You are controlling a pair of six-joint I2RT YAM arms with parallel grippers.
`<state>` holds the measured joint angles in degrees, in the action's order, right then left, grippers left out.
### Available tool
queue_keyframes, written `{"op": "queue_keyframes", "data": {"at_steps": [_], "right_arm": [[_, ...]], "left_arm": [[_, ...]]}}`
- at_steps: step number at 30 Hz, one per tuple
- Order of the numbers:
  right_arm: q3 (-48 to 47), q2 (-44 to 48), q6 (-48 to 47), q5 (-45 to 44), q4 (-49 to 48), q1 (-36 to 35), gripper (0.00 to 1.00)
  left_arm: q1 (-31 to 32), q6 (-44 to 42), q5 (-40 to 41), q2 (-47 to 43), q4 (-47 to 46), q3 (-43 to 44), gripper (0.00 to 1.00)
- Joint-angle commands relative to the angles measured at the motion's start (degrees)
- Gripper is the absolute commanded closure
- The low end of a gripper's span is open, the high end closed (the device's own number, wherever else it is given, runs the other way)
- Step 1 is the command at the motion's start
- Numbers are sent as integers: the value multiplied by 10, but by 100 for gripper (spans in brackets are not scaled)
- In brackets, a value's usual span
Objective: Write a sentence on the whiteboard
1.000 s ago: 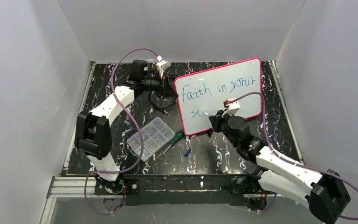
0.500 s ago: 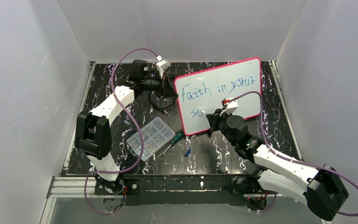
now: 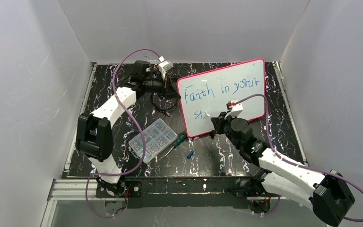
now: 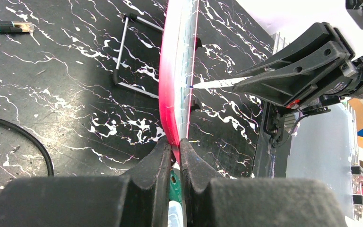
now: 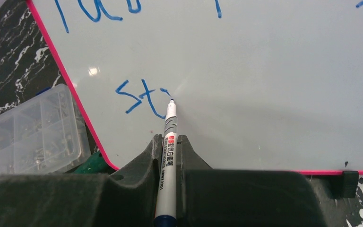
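whiteboard [image 3: 227,90] is at far-right of table centre, propped up at a tilt, pink frame. left gripper [image 4: 176,142] clamped shut on the frame at the board's left edge. right gripper [image 5: 169,139] closed on a white marker [image 5: 169,124], tip touching the board just right of "st". sentence [image 3: 216,91] in blue: top line "Faith in your", second line "st" plus a short first stroke of the next letter. clear parts box [image 3: 152,140] and green-handled screwdriver [image 3: 178,139] lie on the black marbled table [image 3: 208,156], near-left of the board
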<state>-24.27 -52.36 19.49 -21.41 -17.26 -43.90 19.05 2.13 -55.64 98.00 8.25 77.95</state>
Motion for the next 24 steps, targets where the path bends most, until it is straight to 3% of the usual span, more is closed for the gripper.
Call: {"op": "queue_keyframes", "data": {"at_steps": [1, 24], "right_arm": [[17, 26, 13, -20, 18, 2, 99], [-19, 7, -3, -28, -17, 3, 99]], "left_arm": [[4, -7, -24, -24, 13, 16, 100], [4, -6, -24, -23, 12, 17, 100]]}}
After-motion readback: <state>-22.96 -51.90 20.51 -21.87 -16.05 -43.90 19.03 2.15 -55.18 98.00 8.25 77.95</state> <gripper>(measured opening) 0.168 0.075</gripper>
